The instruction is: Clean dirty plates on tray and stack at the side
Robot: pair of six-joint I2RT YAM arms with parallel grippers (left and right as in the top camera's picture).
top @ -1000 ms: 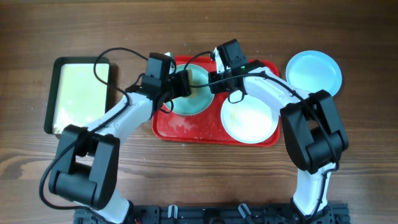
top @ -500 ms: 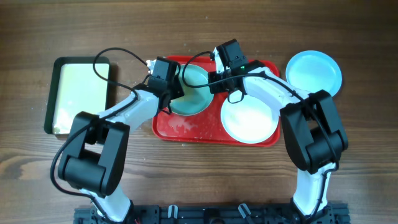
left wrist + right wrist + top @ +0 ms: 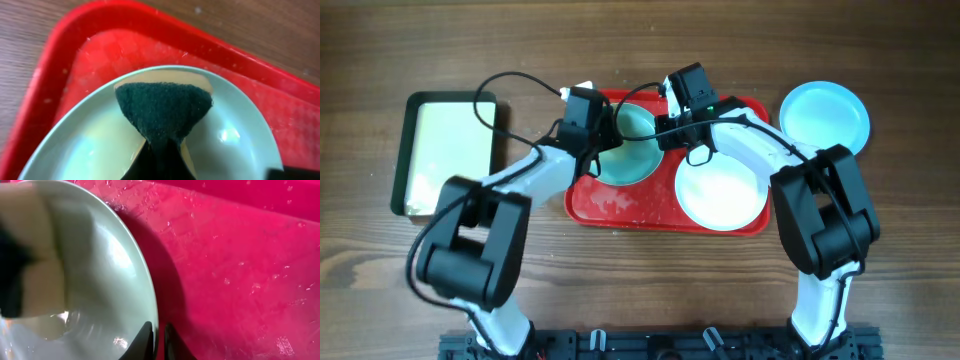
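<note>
The red tray (image 3: 620, 205) holds a pale blue plate (image 3: 635, 150) at its left and a white plate (image 3: 720, 195) at its right. A second pale blue plate (image 3: 825, 115) lies on the table to the tray's right. My left gripper (image 3: 605, 140) is shut on a sponge (image 3: 162, 110) with a dark green scouring face, pressed on the blue plate (image 3: 235, 145). My right gripper (image 3: 159, 342) is shut on that plate's rim (image 3: 145, 295) and holds it steady in the tray (image 3: 240, 265).
A dark-rimmed cream tray (image 3: 450, 150) lies at the left on the wooden table. Wet specks lie on the red tray's floor (image 3: 610, 205). Black cables loop over both arms.
My left gripper with the sponge has shifted across the blue plate, first toward its left edge, then slightly back up. The right gripper and plate have stayed still.
</note>
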